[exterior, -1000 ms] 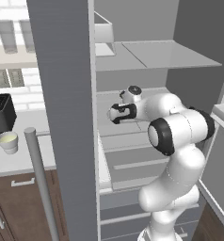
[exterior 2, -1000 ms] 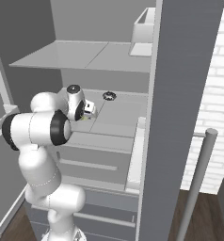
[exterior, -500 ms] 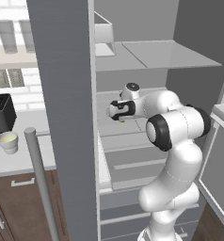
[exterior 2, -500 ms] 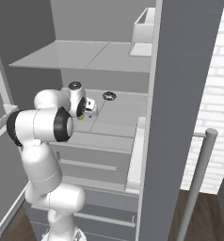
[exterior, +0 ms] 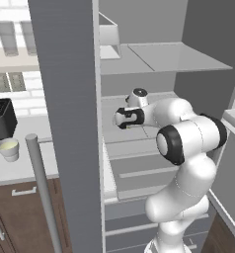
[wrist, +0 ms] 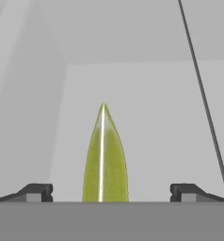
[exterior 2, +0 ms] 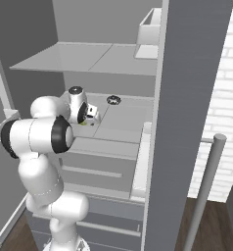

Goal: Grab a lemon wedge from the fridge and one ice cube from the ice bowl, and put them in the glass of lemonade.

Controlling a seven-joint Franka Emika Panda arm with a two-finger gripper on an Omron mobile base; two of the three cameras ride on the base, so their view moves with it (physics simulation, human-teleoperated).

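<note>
The open fridge (exterior 2: 108, 59) holds white shelves and drawers. On its middle shelf lies the lemon wedge (wrist: 104, 157), between the spread fingers of the gripper (wrist: 111, 192), untouched. A dark ring (exterior 2: 113, 100) sits farther back. The glass of lemonade (exterior: 8, 148) stands on the counter (exterior: 20, 165). The wedge's lower end is cut off in the hand view.

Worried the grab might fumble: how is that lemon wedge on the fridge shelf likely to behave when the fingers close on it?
The lemon wedge is tiny and tapers to a thin ridge, so it probably weighs little and may tip or skid. Its glossy skin looks slippery. It lies centred between the open gripper fingers, which should help a squeeze land evenly.
</note>
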